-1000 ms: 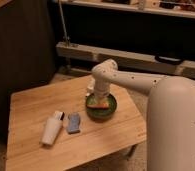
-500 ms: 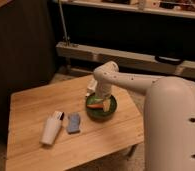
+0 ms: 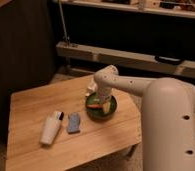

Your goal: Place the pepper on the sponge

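A slim orange-red pepper (image 3: 94, 106) lies inside the round green bowl (image 3: 102, 108) on the wooden table (image 3: 36, 105). My gripper (image 3: 100, 101) hangs from the white arm straight down into the bowl, right over the pepper. The blue-grey sponge (image 3: 74, 123) lies flat on the table to the left of the bowl, about a bowl's width away from the gripper.
A white cup-like cylinder (image 3: 51, 128) with a dark tip lies on its side left of the sponge. The arm's large white body (image 3: 171, 125) fills the right side. Behind the table stand a dark wall, a low bench and shelves.
The gripper has sunk a little lower into the green bowl. The sponge and the white cylinder have not moved.
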`<control>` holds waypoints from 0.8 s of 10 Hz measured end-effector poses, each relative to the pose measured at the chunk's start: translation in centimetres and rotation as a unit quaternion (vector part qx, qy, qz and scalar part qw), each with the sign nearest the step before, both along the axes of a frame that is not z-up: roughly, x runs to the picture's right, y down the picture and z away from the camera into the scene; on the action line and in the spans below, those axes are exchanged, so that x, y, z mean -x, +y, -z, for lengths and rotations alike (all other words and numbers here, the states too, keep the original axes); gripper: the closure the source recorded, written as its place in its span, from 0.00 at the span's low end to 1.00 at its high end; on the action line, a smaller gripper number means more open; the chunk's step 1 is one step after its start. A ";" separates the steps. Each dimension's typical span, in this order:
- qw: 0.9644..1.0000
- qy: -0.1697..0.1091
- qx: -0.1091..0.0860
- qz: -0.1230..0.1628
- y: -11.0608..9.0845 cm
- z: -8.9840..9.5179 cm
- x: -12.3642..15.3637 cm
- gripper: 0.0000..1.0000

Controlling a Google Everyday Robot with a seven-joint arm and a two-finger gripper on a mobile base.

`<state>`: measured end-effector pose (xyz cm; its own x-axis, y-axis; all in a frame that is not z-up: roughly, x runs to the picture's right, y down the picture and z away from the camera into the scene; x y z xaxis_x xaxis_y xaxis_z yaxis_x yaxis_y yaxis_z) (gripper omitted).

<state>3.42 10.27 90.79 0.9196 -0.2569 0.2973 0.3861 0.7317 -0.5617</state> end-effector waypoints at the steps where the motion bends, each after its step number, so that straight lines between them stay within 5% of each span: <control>1: 1.000 -0.002 0.000 0.000 0.2 -0.1 0.1 0.43; 6: 1.000 -0.010 -0.006 -0.003 -0.9 0.9 0.3 0.93; 8: 1.000 -0.021 -0.011 -0.001 -1.7 2.0 0.8 1.00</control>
<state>2.61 8.58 88.77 0.9072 -0.2619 0.3291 0.4069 0.7446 -0.5292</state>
